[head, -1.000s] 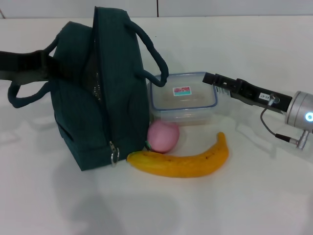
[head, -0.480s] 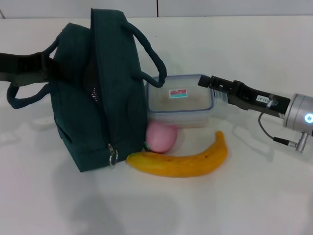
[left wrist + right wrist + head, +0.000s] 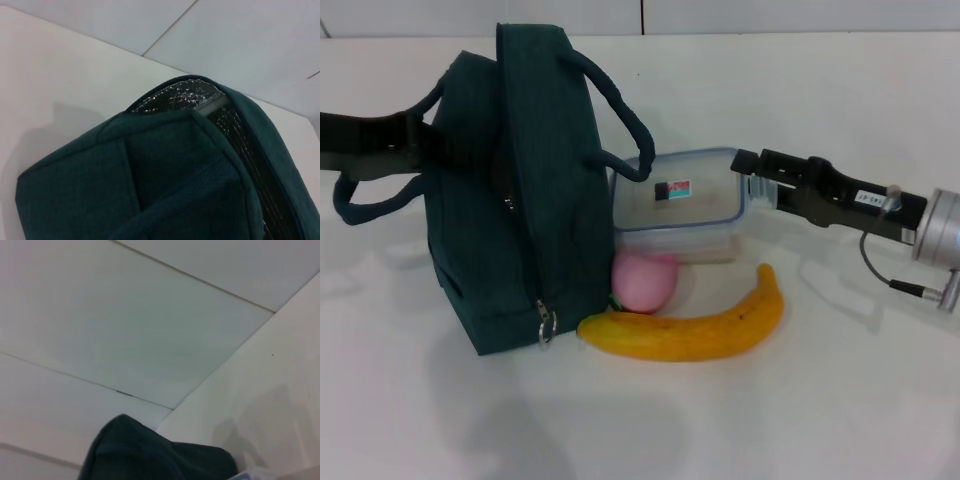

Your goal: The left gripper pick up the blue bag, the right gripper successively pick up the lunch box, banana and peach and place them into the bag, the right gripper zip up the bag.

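The right gripper (image 3: 748, 178) is closing on the box's rim beside the bag (image 3: 520, 200), which the left gripper holds with fingers I cannot see, and the tilted box could slip and bump the peach (image 3: 643, 280)

A plain white desk (image 3: 740, 420) fills the lower view. Behind it stands a pale tiled wall (image 3: 125, 325) with thin seams between the tiles.

Teal bag (image 3: 510, 210), yellow banana (image 3: 695, 325), pink peach (image 3: 643, 281)
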Action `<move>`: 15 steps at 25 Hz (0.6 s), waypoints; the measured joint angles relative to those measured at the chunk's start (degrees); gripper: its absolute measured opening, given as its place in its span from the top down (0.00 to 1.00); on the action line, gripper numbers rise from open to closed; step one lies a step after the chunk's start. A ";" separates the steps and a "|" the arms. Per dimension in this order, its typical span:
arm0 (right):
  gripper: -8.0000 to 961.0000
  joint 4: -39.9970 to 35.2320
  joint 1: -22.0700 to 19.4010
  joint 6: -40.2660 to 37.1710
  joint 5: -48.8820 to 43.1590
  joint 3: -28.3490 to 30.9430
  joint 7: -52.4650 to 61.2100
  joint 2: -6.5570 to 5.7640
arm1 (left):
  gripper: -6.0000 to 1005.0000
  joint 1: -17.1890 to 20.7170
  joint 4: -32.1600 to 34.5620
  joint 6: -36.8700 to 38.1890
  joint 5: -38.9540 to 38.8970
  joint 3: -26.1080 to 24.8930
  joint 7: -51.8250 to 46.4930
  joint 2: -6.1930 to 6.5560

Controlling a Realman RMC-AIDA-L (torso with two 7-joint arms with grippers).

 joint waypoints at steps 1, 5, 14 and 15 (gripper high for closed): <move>0.25 -0.48 -0.24 -0.33 0.00 -0.01 0.90 -0.01 | 0.96 -0.05 -0.01 0.03 0.00 0.02 0.00 0.00; 0.30 -1.27 -0.61 -0.98 0.03 -0.22 3.84 -0.01 | 0.96 -0.30 -0.04 0.09 -0.01 0.05 0.13 0.00; 0.42 -0.99 -0.20 -0.15 0.03 -2.30 7.90 0.36 | 0.96 -0.65 -0.34 0.15 -0.09 0.06 1.02 0.15; 0.44 -0.92 -0.17 -0.11 0.03 -2.36 8.01 0.40 | 0.96 -0.67 -0.34 0.15 -0.08 0.06 1.08 0.16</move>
